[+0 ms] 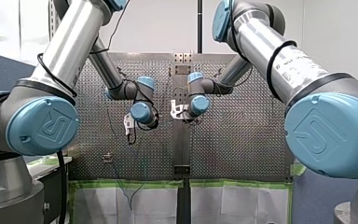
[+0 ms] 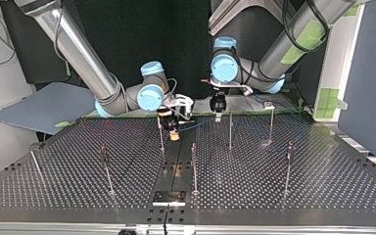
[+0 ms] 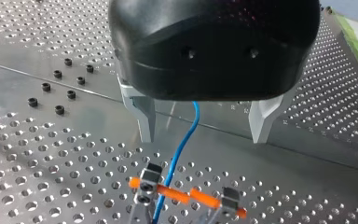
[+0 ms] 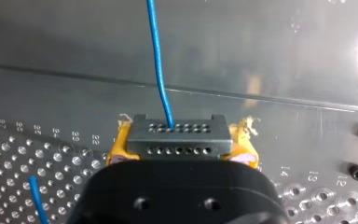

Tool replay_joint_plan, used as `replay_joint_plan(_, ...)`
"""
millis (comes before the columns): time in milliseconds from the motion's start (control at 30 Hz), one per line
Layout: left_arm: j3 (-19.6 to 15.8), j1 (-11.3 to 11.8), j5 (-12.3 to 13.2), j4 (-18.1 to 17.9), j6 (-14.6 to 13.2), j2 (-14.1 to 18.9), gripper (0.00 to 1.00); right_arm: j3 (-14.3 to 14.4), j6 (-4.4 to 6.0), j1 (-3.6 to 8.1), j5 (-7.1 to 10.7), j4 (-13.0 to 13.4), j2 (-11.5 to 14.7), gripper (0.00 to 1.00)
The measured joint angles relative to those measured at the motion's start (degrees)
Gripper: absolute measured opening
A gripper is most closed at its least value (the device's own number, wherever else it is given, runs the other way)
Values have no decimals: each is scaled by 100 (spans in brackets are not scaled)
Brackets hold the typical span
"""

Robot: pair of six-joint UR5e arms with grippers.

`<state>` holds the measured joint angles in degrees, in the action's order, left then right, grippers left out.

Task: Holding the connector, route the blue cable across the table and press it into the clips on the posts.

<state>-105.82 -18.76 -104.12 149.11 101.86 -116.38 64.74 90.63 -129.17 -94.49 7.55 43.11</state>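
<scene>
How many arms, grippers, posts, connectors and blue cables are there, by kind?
Arms: 2
Grippers: 2 (my left gripper, my right gripper)
Posts, in the top view: 7
Connector: 1
Blue cable: 1
Total: 13

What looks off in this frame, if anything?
The yellow pads on my right pincer look frayed. In the right wrist view, ragged shreds stick up at both corners beside the connector it clamps. The blue cable leaves the connector cleanly. Nothing else stands out.
</scene>
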Motion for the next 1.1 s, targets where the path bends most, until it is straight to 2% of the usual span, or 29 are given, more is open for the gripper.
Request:
replay_joint_plan(200, 2, -34, -171, -161, 70, -7, 99, 0, 0, 1, 0, -3, 0, 0)
replay_joint_plan(433, 50, -134, -469, -167, 134, -77, 99, 0, 22, 1, 0, 1, 0, 0)
replay_joint_plan(567, 200, -265, -622, -165, 170, -241, 99, 0, 32, 1, 0, 1, 0, 0)
replay_joint_plan(767, 434, -461, -900, -397, 219, -403, 99, 0, 35, 3, 0, -3, 0, 0)
replay_joint_plan(933, 500, -462, -1142, -508, 216, -493, 99, -1, 35, 1, 0, -7, 0, 0)
replay_joint_plan(1100, 554, -435, -1389, -585, 214, -716, 99, 0, 35, -1, 0, -12, 1, 0)
